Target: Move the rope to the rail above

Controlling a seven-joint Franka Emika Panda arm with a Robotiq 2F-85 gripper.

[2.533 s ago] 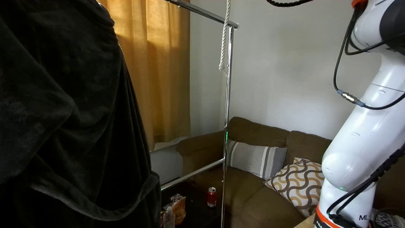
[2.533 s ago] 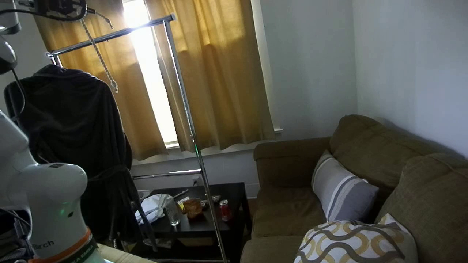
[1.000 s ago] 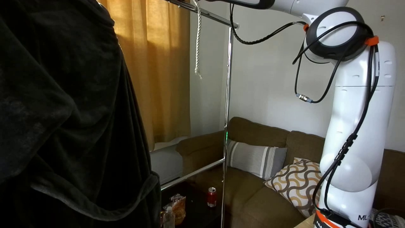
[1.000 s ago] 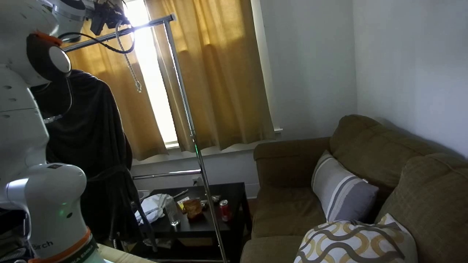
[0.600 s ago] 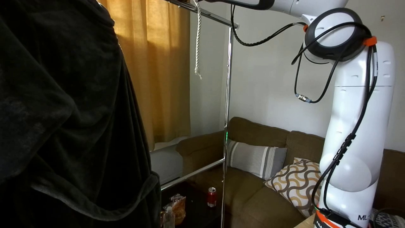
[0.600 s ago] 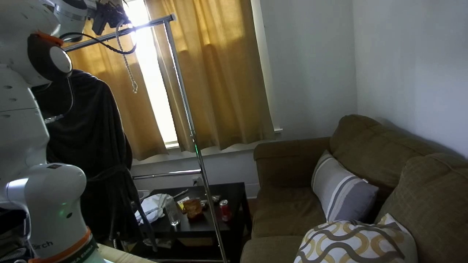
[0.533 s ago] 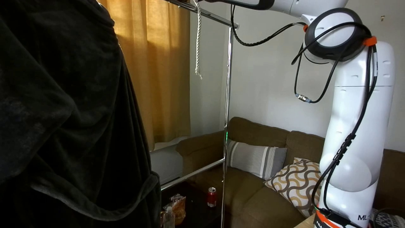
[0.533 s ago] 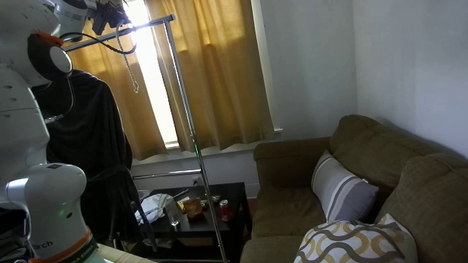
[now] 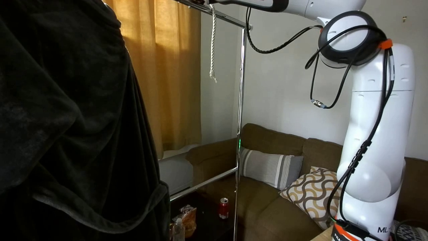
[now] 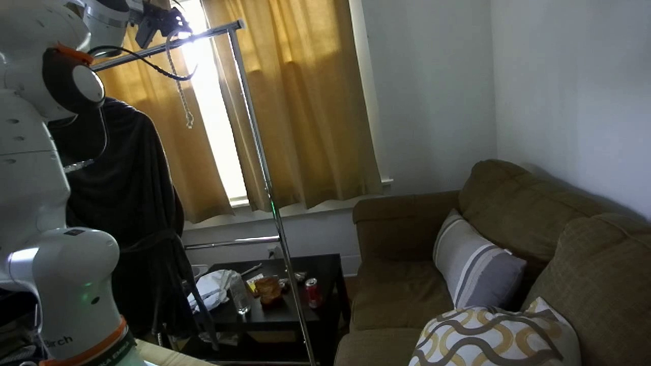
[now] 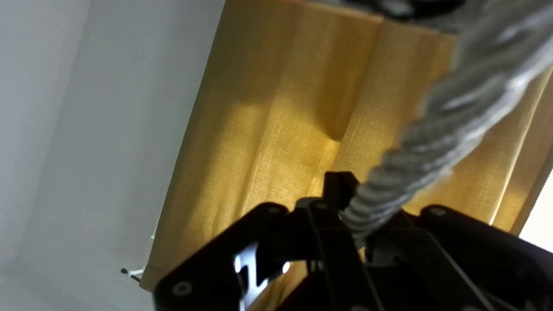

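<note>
Arm swung toward rail, elbow bent; end effector clamped on rope.

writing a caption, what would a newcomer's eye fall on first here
Probably the pale twisted rope, looming large in the wrist view and pinched in the gripper. Next, the dark garment filling the left side of an exterior view. Then the golden curtains, parted around a bright window in an exterior view.
</note>
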